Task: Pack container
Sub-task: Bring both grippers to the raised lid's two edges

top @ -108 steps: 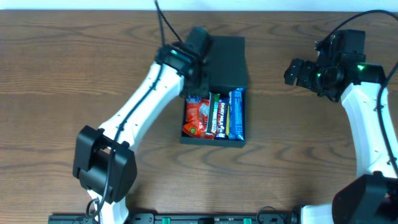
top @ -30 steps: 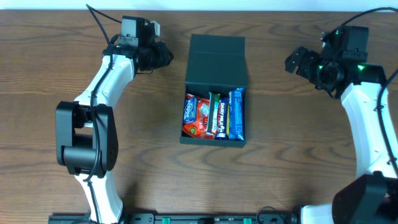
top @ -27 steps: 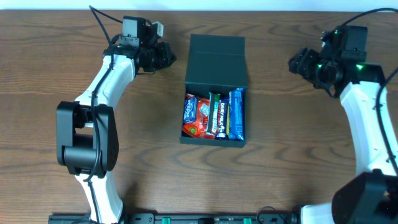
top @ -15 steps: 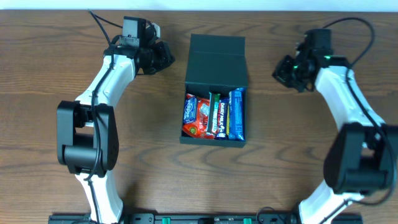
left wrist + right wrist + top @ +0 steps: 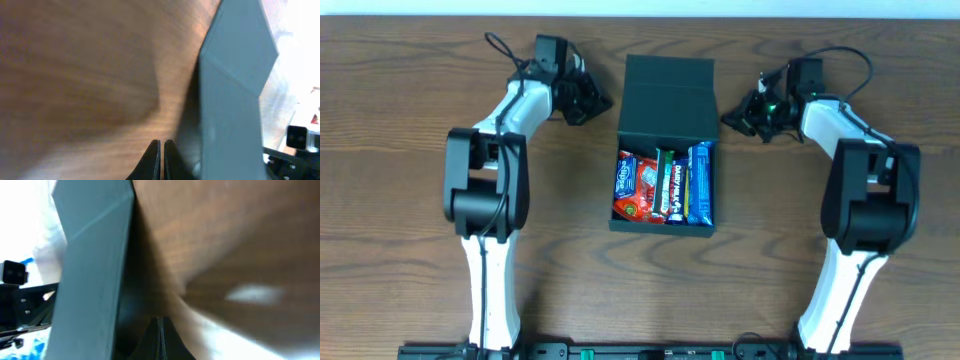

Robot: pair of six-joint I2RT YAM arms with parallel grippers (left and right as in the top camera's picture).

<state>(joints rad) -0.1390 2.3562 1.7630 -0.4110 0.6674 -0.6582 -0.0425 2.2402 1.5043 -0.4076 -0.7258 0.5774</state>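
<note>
The brown wooden bench (image 5: 410, 200) carries the container (image 5: 663, 225) at its centre. Its flap lid (image 5: 668, 85) is open toward 12 o'clock, and snack packets (image 5: 665, 187) fill the part toward 6. My left end effector (image 5: 592, 101) is at 9 o'clock of the lid and my right end effector (image 5: 735, 118) at 3, both clenched on nothing. I judge that an uneven push could twist the box, or that my closed fingers could slip off the flap.

You see a dark brown wood-grain worktop (image 5: 400, 200) filling the overhead view, evenly lit; a pale white strip (image 5: 420, 7) borders its far edge, a black rail (image 5: 700, 352) its near edge.
</note>
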